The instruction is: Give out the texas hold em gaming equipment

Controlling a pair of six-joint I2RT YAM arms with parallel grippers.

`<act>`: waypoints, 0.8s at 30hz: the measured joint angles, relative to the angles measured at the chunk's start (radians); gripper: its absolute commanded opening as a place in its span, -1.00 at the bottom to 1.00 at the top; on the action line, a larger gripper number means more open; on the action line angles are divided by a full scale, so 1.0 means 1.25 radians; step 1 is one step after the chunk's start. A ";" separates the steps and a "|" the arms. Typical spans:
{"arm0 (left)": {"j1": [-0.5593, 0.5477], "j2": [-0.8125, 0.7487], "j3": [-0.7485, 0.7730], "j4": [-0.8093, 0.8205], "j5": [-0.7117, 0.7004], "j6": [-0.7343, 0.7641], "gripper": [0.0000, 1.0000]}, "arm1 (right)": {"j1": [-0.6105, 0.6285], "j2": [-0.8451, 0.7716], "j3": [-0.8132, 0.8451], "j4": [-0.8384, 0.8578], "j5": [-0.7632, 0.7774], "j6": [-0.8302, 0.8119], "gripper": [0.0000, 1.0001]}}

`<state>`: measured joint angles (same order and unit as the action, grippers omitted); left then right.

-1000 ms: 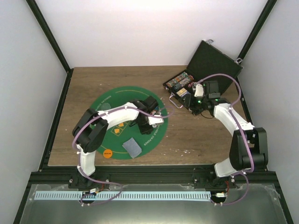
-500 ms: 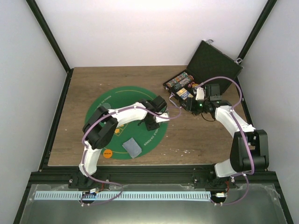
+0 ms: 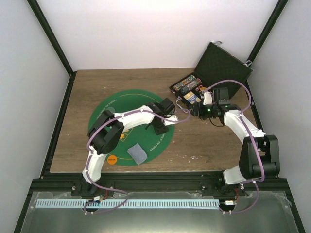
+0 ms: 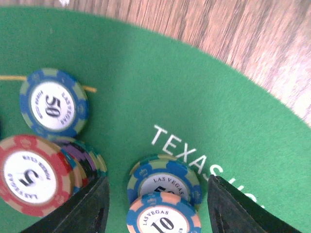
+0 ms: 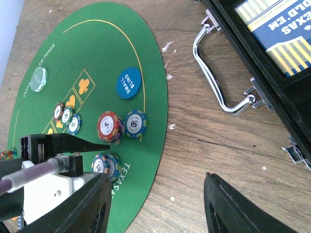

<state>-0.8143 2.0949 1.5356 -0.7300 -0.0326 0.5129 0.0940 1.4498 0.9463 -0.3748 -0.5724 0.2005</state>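
Observation:
My left gripper (image 3: 159, 127) is open low over the right part of the green felt mat (image 3: 112, 104). Between its fingers (image 4: 87, 208) lie two overlapping poker chips: a "10" chip (image 4: 164, 216) partly on a blue chip (image 4: 165, 177). To its left are a red "5" chip on a short stack (image 4: 29, 174) and a lone "50" chip (image 4: 53, 104). My right gripper (image 5: 158, 204) is open and empty over bare wood between the mat and the case. A blue "small blind" disc (image 5: 129, 82) lies on the mat. A grey-blue pile of cards (image 3: 137, 153) and an orange disc (image 3: 112, 159) lie near the mat's front edge.
The black hinged case (image 3: 223, 65) stands open at the back right, with chip rows (image 3: 187, 85) and a blue card box (image 5: 286, 39) inside; its metal handle (image 5: 218, 87) sticks out toward the mat. Three small chips (image 5: 65, 116) and a pale disc (image 5: 38, 78) lie further along the mat.
My left gripper has moved right and a little farther across the mat, with the arm stretching out. My right gripper has barely moved.

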 measured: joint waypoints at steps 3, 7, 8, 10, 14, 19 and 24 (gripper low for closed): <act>0.000 0.005 0.032 -0.014 0.018 -0.010 0.20 | 0.000 0.000 0.000 -0.003 -0.002 -0.002 0.07; 0.000 0.006 0.098 -0.050 0.055 -0.024 0.20 | 0.000 0.000 0.000 -0.005 -0.002 -0.002 0.07; 0.000 0.005 0.114 -0.062 0.067 -0.026 0.20 | 0.000 0.000 0.000 -0.005 -0.002 -0.003 0.07; 0.000 -0.007 0.128 -0.086 0.090 -0.027 0.20 | 0.000 -0.001 0.001 -0.006 -0.002 -0.003 0.07; 0.002 -0.083 0.128 -0.166 0.140 -0.009 0.23 | 0.000 -0.002 0.005 -0.013 -0.002 -0.004 0.07; 0.064 -0.221 0.124 -0.265 0.222 0.001 0.37 | 0.000 -0.002 0.016 -0.023 -0.003 -0.004 0.07; 0.288 -0.249 0.078 -0.261 0.210 -0.034 0.44 | 0.000 0.002 0.037 -0.029 -0.016 0.000 0.07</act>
<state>-0.4545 1.7836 1.6329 -1.0561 0.2295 0.4702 0.0940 1.4517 0.9920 -0.4110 -0.5930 0.2008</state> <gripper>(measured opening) 0.705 0.536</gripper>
